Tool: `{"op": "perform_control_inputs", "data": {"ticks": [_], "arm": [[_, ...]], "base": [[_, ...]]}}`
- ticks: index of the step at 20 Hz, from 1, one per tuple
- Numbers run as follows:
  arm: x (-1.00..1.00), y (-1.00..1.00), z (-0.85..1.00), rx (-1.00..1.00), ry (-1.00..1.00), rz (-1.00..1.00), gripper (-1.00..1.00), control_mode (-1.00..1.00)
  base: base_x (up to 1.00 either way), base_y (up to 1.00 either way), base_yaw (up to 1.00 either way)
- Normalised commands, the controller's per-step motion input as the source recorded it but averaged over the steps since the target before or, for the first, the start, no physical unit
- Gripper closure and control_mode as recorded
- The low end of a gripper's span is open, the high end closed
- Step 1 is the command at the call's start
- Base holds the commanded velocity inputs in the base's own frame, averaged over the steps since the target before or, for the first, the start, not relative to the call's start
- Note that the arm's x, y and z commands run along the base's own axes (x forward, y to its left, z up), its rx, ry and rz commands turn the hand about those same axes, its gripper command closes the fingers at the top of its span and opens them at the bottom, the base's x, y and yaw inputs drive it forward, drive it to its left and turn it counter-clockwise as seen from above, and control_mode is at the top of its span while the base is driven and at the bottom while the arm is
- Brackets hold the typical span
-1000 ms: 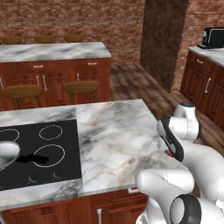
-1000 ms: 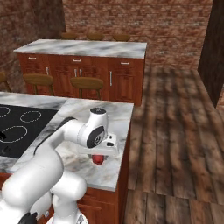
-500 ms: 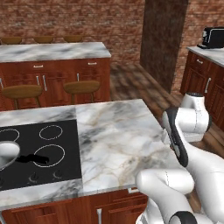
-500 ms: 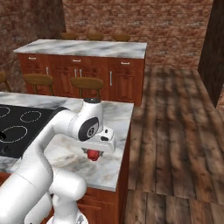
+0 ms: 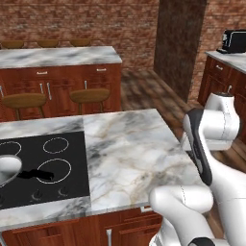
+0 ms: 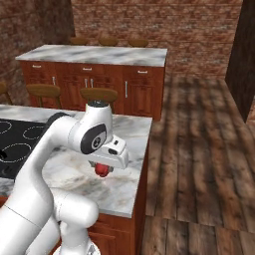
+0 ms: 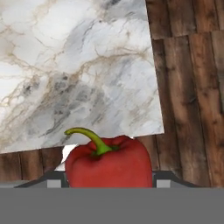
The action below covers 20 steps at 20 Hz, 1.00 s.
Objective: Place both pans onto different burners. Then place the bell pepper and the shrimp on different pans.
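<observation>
- Red and rounded, the small bell pepper (image 7: 109, 161) with its curved green stem sits at the bottom middle of the hand view, right between the two dark finger tips of the gripper (image 7: 109, 183) — jaws closed against its sides at a fairly wide spread, so I judge it held.
- In the right base view the same pepper (image 6: 103, 170) hangs under the white hand, centre-left of the frame, above the right end of the white-and-grey marble counter (image 6: 124, 184).
- The black glass cooktop (image 5: 29, 168) with thin white burner circles lies at the lower left of the left base view — well apart from the hand, which is at that frame's right edge.
- A shiny silver-grey steel pan (image 5: 7, 169) shows at the far left edge on the cooktop; beside it runs its long black handle (image 5: 36, 174), pointing right across a burner ring.
- The coming move turns on this: the pan lies leftward across the counter from the gripper, so the carry is a long sideways sweep.
</observation>
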Motion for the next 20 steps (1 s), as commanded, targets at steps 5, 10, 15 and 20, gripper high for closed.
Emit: {"op": "perform_control_inputs", "data": {"ticks": [5, 10, 15, 20], "arm": [[0.0, 0.13, 0.33, -0.01, -0.11, 0.0, 1.0, -1.0], [-0.03, 0.19, 0.38, -0.01, -0.07, 0.0, 1.0, -1.0], [-0.05, 0.16, 0.16, -0.02, -0.03, 0.0, 1.0, 1.0], [0.0, 0.0, 0.0, 0.0, 0.0, 0.0, 1.0, 1.0]], "base": [[0.0, 0.0, 0.0], [0.0, 0.0, 0.0], [-0.11, 0.16, 0.0], [-0.46, 0.67, -0.02]]}}
